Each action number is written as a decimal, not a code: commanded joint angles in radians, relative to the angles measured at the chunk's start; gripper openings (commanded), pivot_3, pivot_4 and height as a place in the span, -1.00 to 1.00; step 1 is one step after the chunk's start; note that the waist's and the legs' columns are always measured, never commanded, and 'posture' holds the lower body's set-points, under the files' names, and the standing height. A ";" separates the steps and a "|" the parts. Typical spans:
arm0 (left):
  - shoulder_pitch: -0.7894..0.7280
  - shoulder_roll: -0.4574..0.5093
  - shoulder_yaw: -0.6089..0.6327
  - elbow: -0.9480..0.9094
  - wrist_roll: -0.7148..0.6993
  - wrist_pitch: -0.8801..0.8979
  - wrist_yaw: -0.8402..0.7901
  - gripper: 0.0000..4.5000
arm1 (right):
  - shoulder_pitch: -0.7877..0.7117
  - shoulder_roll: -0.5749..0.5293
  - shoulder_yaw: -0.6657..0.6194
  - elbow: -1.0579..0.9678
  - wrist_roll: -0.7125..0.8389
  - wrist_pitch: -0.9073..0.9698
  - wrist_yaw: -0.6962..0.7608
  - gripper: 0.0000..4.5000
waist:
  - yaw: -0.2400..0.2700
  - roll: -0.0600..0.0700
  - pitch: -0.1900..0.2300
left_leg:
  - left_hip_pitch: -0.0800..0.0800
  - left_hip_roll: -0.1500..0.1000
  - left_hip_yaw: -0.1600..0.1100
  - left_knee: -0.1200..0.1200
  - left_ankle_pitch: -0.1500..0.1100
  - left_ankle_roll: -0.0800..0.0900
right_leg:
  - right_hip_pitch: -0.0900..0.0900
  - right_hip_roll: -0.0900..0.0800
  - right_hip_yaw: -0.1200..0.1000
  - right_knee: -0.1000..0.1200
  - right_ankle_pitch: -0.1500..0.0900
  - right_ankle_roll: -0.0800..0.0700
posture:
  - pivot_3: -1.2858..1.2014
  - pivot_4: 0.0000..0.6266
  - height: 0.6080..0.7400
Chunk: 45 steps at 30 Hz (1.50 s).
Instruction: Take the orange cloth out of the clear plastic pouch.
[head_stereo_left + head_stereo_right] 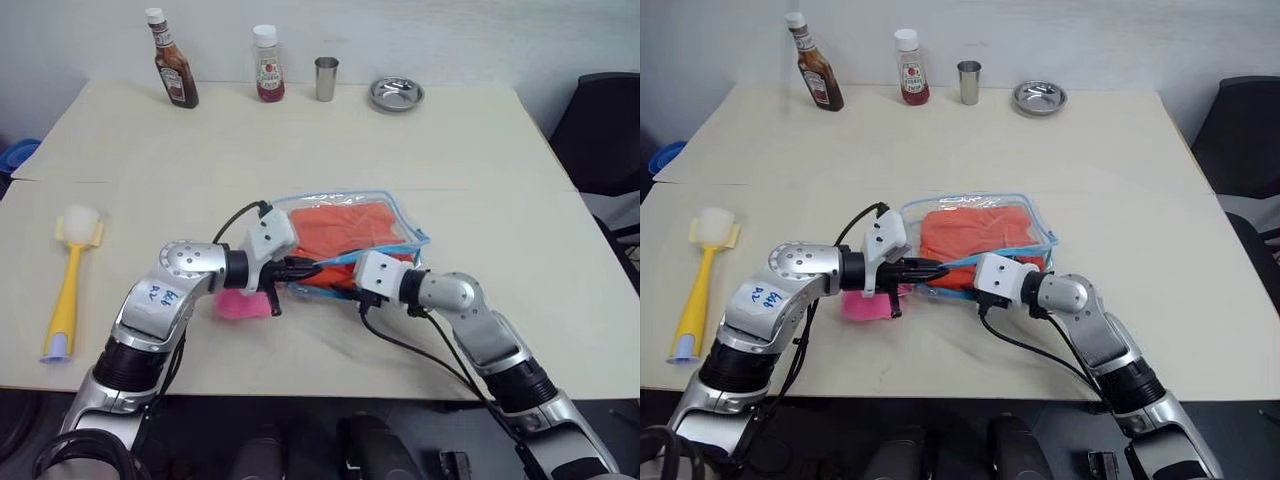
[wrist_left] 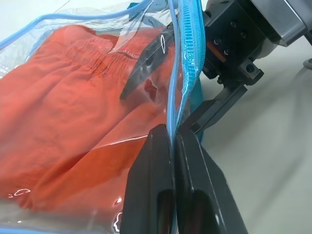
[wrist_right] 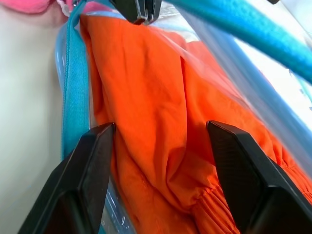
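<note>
Pink plush toy: partly hidden behind left gripper. Orange cloth: near edge covered by both wrists. Bottle labels: too small to read. Blue object beside worktop: cut off by picture edge.

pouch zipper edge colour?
Light blue; the zipper edge of the pouch shows best in the left wrist view.

even, soft overhead light, faint shadows on the table, small glints on the pouch plastic.
</note>
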 commanded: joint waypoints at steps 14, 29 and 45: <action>-0.011 0.006 0.001 -0.032 -0.014 -0.028 0.001 -1.00 | -0.119 -0.028 0.110 0.221 -0.277 -0.208 -0.063 0.21 | -0.002 0.000 0.000 | 0.001 0.000 0.000 0.000 0.000 0.000 | 0.001 0.000 0.000 0.001 0.000 0.000 | 0.03 -0.52 1.00; -0.049 -0.011 0.018 0.102 0.044 -0.066 0.081 -1.00 | 0.009 -0.125 0.101 0.053 -0.192 -0.321 0.081 -1.00 | 0.002 -0.001 -0.001 | 0.001 0.000 0.000 0.000 0.000 0.000 | 0.002 -0.001 0.000 0.000 0.000 0.000 | 0.03 -0.52 1.00; -0.163 -0.045 0.016 0.425 0.207 -0.249 0.254 -1.00 | 0.243 -0.545 0.021 -0.184 0.111 -0.614 0.420 -1.00 | 0.004 -0.001 0.000 | 0.001 0.000 0.000 0.000 0.000 0.000 | 0.002 0.001 0.000 -0.001 0.000 0.000 | 0.03 -0.52 1.00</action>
